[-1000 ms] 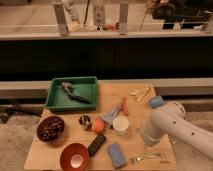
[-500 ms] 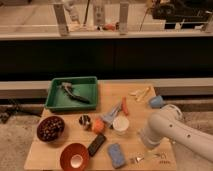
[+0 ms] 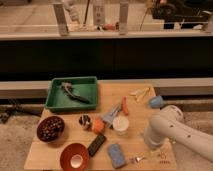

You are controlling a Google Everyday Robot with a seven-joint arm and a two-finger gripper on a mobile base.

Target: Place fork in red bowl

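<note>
Reaching down over the right side of the table (image 3: pixel 112 95), the white arm is holding its gripper (image 3: pixel 153 146) low, just above and to the right of the fork (image 3: pixel 137 159). I cannot tell how wide open the gripper is, or if it is holding anything. One fork is lying flat near the front edge of the table, just right of one blue sponge (image 3: pixel 116 154). One red bowl (image 3: pixel 75 156) with a pale middle is sitting at the front left, well apart from the fork. One dark bowl (image 3: pixel 50 128) full of dark round bits is sitting behind it, to the left. One black bar (image 3: pixel 96 144) is lying between the red bowl and the sponge. One green tray (image 3: pixel 70 106) is sitting at the back left, with one dark tool (image 3: pixel 75 93) lying in it. One white cup (image 3: pixel 120 123), one orange ball (image 3: pixel 98 126) and one small can (image 3: pixel 85 121) are sitting in the middle. One blue cup (image 3: pixel 156 101) and one pale utensil (image 3: pixel 140 92) are lying at the back right.
</note>
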